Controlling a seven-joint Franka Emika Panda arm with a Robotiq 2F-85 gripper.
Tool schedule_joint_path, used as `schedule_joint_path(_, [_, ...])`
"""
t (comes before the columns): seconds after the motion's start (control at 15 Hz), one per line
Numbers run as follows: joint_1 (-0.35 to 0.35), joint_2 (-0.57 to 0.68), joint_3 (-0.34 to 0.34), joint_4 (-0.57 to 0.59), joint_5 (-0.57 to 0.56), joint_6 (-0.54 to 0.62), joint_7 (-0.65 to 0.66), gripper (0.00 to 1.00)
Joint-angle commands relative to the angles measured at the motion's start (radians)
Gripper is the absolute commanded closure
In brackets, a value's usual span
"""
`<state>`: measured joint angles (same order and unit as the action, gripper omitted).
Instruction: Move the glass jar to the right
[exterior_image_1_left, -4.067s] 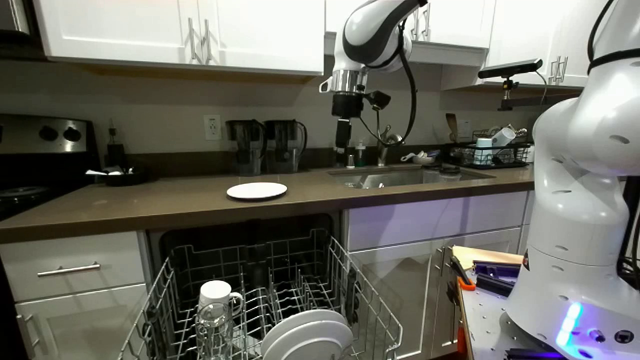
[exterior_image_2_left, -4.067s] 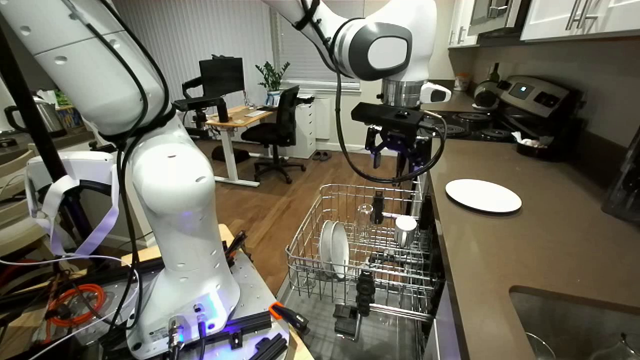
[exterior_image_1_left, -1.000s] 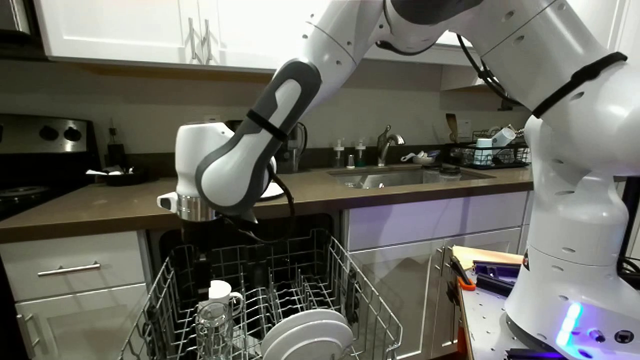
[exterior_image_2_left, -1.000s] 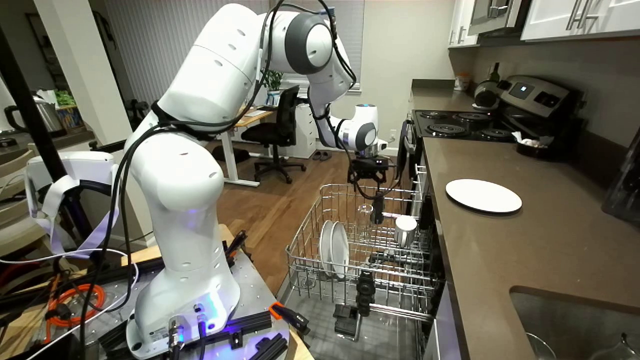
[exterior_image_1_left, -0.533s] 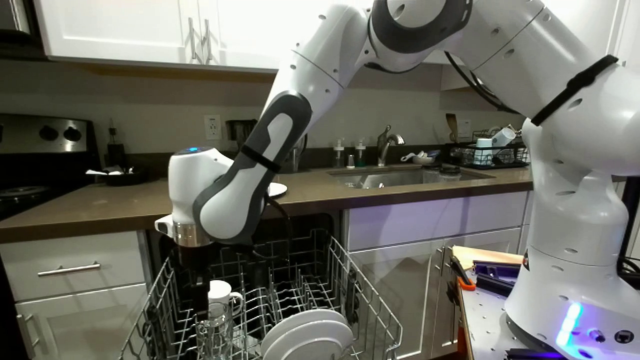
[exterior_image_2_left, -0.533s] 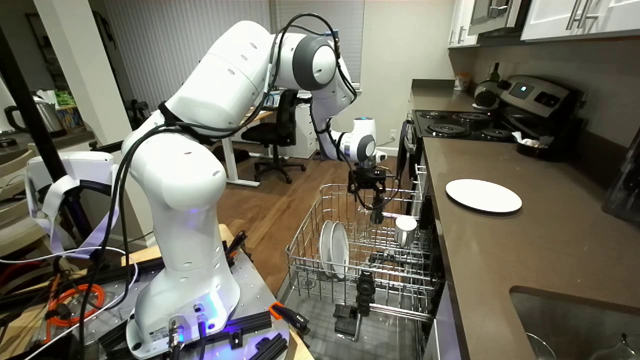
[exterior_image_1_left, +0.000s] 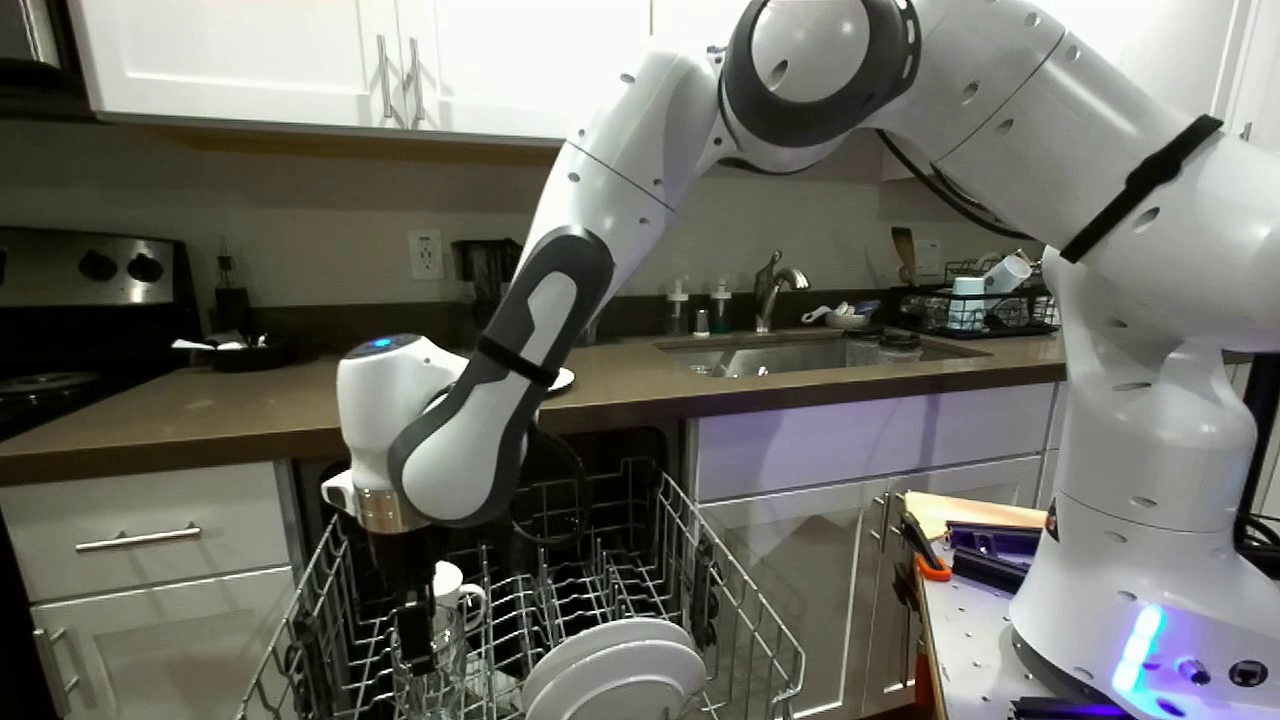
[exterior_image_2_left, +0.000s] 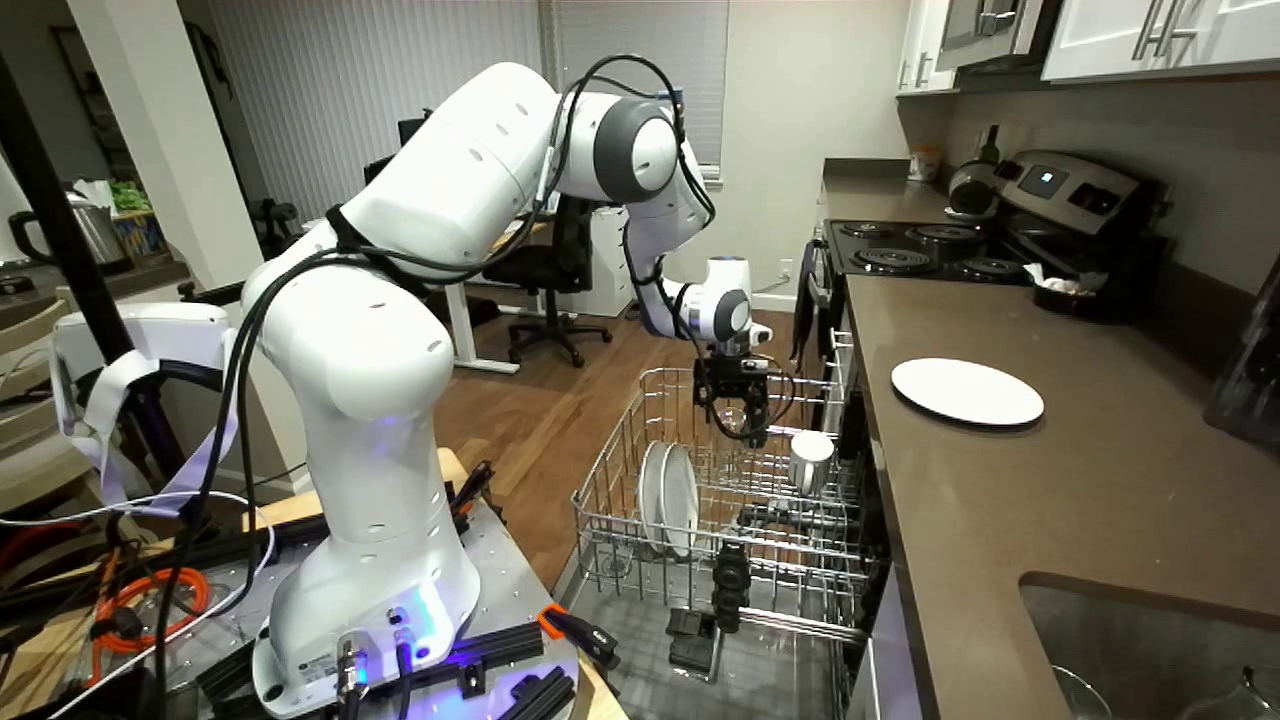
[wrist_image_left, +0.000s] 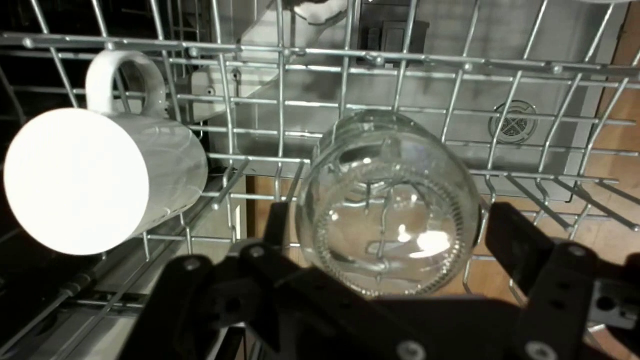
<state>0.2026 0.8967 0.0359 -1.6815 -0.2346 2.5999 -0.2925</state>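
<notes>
The glass jar (wrist_image_left: 390, 150) is clear and see-through and stands in the dishwasher's wire rack, with a stippled round end facing up. In an exterior view it is partly hidden behind my gripper (exterior_image_1_left: 415, 635), and the jar (exterior_image_1_left: 452, 655) shows just to the right of the dark finger. It also shows faintly between the rack wires in an exterior view (exterior_image_2_left: 732, 458). In the wrist view my gripper (wrist_image_left: 390, 225) is open, with one finger on each side of the jar. A narrow gap shows between each finger and the glass.
A white mug (wrist_image_left: 75, 180) stands close beside the jar in the rack, its handle pointing up in the wrist view. White plates (exterior_image_1_left: 630, 680) stand on edge in the rack (exterior_image_1_left: 745, 590). Rack tines surround the jar. A white plate (exterior_image_2_left: 967, 391) lies on the counter (exterior_image_2_left: 1100, 500).
Some seconds ago the arm was higher and away from the jar. Over the last second the gripper has come down into the rack around the jar. The jar and mug look unmoved.
</notes>
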Motion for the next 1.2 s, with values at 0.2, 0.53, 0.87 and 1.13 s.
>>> schedule_joint_path(0.2, [-0.035,0.067,0.022,0.035,-0.004,0.018,0.011,0.26])
schedule_joint_path(0.53, [-0.068,0.015,0.043,-0.003,0.008,0.036,0.002,0.39])
schedule_joint_path(0.87, [-0.09,-0.06,0.058,-0.064,0.008,0.031,0.002,0.39])
schedule_joint_path(1.13, [-0.104,-0.16,0.07,-0.114,0.011,0.025,-0.011,0.39])
